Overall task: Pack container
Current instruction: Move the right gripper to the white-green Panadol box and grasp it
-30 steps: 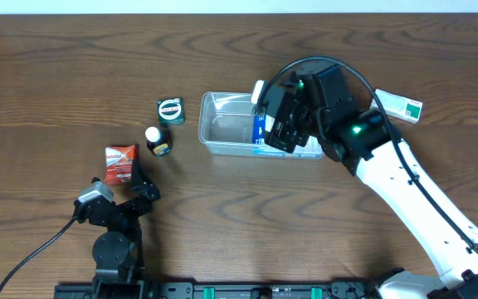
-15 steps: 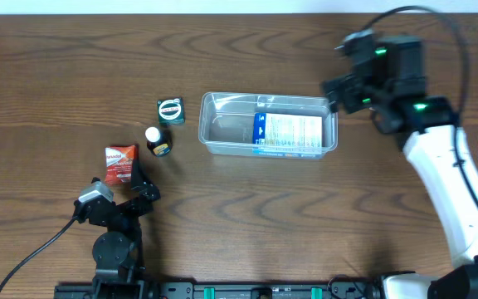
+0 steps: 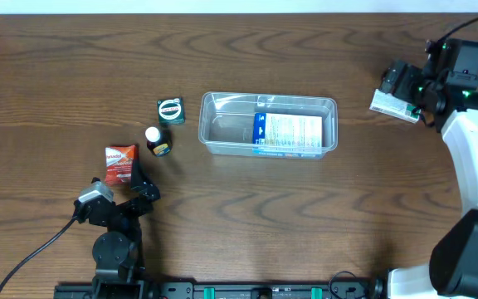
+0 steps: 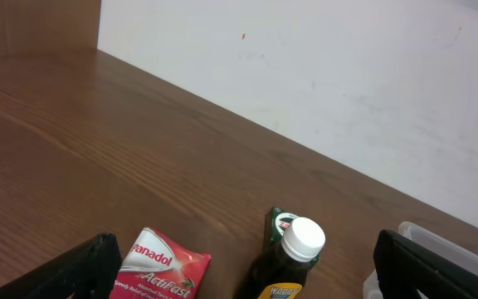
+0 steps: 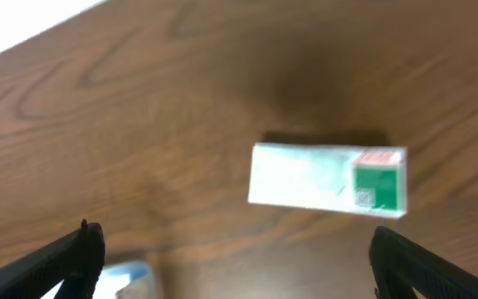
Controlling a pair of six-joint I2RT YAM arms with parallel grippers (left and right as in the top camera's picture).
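Sitting mid-table with a blue-and-white box [image 3: 287, 133] inside, the container [image 3: 225, 124] looked light, thin-walled and slick, best pinched at its rim. The right gripper [image 3: 403, 83] hung wide open, empty, by a white-and-green box [image 5: 329, 178]; the left gripper [image 3: 137, 184], equally spread, held nothing.

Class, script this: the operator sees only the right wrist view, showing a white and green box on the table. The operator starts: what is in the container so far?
Observer: One blue and white box lies flat in the right half of the container.
Operator: What is outside it, besides mine?
Observer: To its left are a small green box, a white-capped bottle and a red box.
Operator: Is the left gripper busy?
Observer: No, the left gripper is open and empty, beside the red box.
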